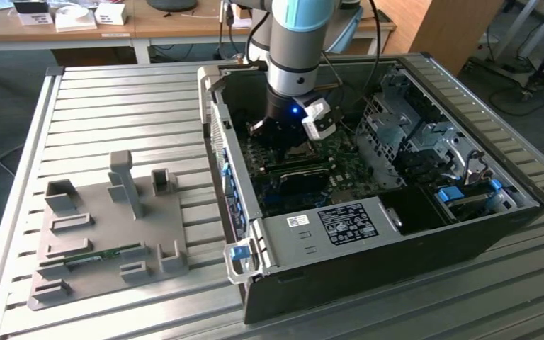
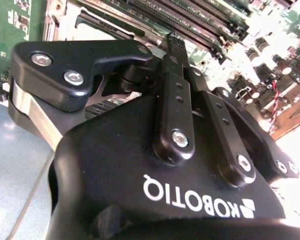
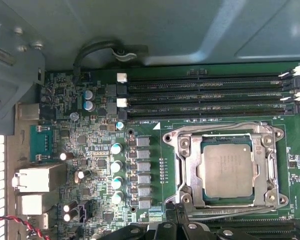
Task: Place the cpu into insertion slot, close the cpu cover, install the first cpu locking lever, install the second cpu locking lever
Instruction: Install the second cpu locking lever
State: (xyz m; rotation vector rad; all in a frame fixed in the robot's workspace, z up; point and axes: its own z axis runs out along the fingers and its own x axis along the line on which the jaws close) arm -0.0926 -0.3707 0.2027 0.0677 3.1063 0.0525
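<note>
1. Nearest the lens in the second wrist view is the gripper (image 2: 172, 42) itself: its black body and linkages fill the foreground, and its fingers draw together to a narrow tip with nothing visible between them; it looks closed or nearly so, holding nothing.
2. Just beyond that tip lie the long black memory slots (image 3: 205, 95) and the green motherboard (image 3: 90, 150).
3. In the first wrist view the cpu (image 3: 228, 170) already sits flat in the insertion slot (image 3: 190, 175), pale and square, directly beside and a little ahead of the gripper's fingertips, which peek in at the frame edge.
4. The cpu cover (image 3: 222, 131) appears to lie down around the chip as a silvery frame, its long sides parallel to the memory slots; whether the levers are latched I cannot tell.
5. In the exterior view the arm (image 1: 296, 57) reaches straight down into the open computer case (image 1: 367, 234).
6. The case rests on a slatted metal table (image 1: 121, 106), with a grey fixture tray (image 1: 102, 234) well apart from the gripper; desks stand behind.
</note>
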